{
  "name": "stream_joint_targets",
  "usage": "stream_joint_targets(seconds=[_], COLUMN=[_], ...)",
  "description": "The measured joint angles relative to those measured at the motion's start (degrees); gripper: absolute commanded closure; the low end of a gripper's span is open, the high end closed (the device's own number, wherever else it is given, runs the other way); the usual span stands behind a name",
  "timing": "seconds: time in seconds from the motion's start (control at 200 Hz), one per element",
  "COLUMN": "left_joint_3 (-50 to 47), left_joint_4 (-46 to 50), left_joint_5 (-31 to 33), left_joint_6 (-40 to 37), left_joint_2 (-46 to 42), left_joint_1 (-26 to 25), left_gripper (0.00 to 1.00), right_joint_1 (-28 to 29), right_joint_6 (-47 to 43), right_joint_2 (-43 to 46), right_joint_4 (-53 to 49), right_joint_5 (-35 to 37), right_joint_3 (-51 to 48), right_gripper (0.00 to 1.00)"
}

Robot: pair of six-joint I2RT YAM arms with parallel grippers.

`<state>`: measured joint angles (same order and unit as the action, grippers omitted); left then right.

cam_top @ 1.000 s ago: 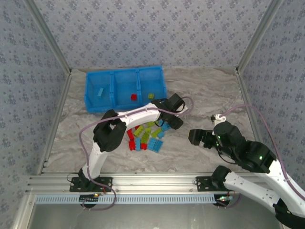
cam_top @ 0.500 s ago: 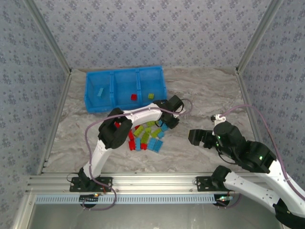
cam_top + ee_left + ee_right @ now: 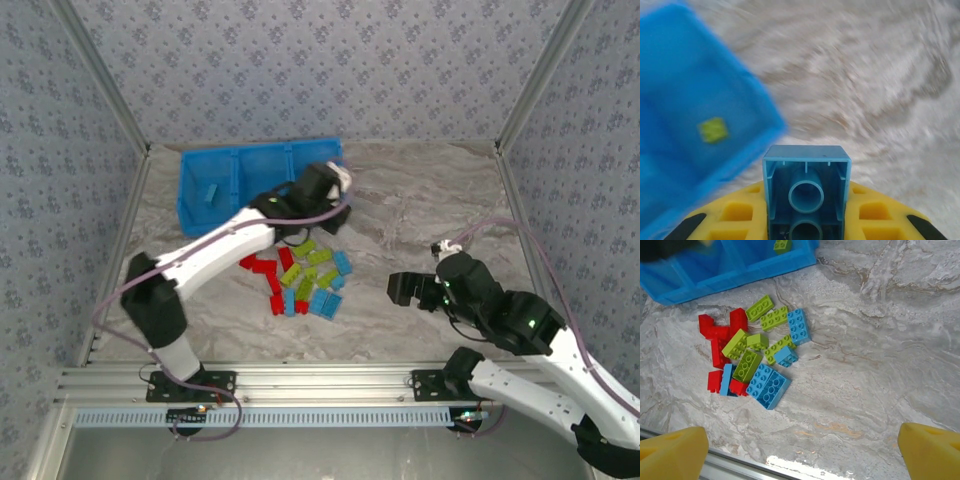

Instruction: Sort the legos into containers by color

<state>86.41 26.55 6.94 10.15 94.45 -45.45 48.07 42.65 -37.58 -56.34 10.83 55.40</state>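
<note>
Left end effector clamped on 1 light blue brick (hollow underside toward the wrist camera), at the right end of the blue tray. Right end effector, fingers spread wide and empty, hangs beside the loose legos on the desk.

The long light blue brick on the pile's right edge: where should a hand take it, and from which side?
Come straight down on the light blue brick and pinch its two short ends, which look free. It lies flat, studs up, and its pile-side long edge sits against a lime green brick, leaving no finger room there.
</note>
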Motion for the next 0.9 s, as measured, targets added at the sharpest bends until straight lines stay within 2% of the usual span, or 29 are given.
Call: stream_joint_targets(seconds=[0.15, 0.275, 0.365, 0.51, 0.615, 0.665, 0.79, 0.899], left_joint_3=[-7.04, -10.64, -10.93, -9.70, -7.19, -5.53, -3.69, -4.17], left_joint_4=[-1.29, -0.98, -0.63, -0.11, 0.70, 1.14, 1.79, 1.99], left_joint_5=[2.56, 3.91, 3.72, 3.23, 2.97, 2.84, 2.73, 1.77], left_joint_6=[4.13, 7.19, 8.76, 10.54, 11.67, 11.96, 13.11, 14.21], left_joint_2=[-6.10, -4.59, -1.97, 2.60, 6.03, 7.52, 8.70, 6.23], left_joint_1=[13.64, 26.08, 31.93, 36.20, 38.14, 39.08, 40.54, 40.57], left_gripper=[0.84, 0.84, 0.82, 0.78, 0.62, 0.58, 0.56, 0.55], right_joint_1=[0.00, 0.00, 0.00, 0.00, 0.00, 0.00, 0.00, 0.00], right_joint_6=[0.00, -0.02, -0.04, -0.11, -0.17, -0.17, -0.15, 0.00], right_joint_2=[-1.09, -2.05, -2.84, -3.72, -3.74, -3.72, -3.74, -4.11], right_joint_4=[1.51, 2.71, 3.30, 3.63, 3.63, 3.63, 3.63, 3.61], right_joint_5=[-0.35, -0.74, -0.92, -1.22, -1.22, -1.22, -1.22, -1.22], right_joint_3=[-0.74, -0.96, -0.96, -0.94, -0.94, -0.94, -0.92, -0.81], right_gripper=[0.00, 0.00, 0.00, 0.00, 0.00, 0.00, 0.00, 0.00])
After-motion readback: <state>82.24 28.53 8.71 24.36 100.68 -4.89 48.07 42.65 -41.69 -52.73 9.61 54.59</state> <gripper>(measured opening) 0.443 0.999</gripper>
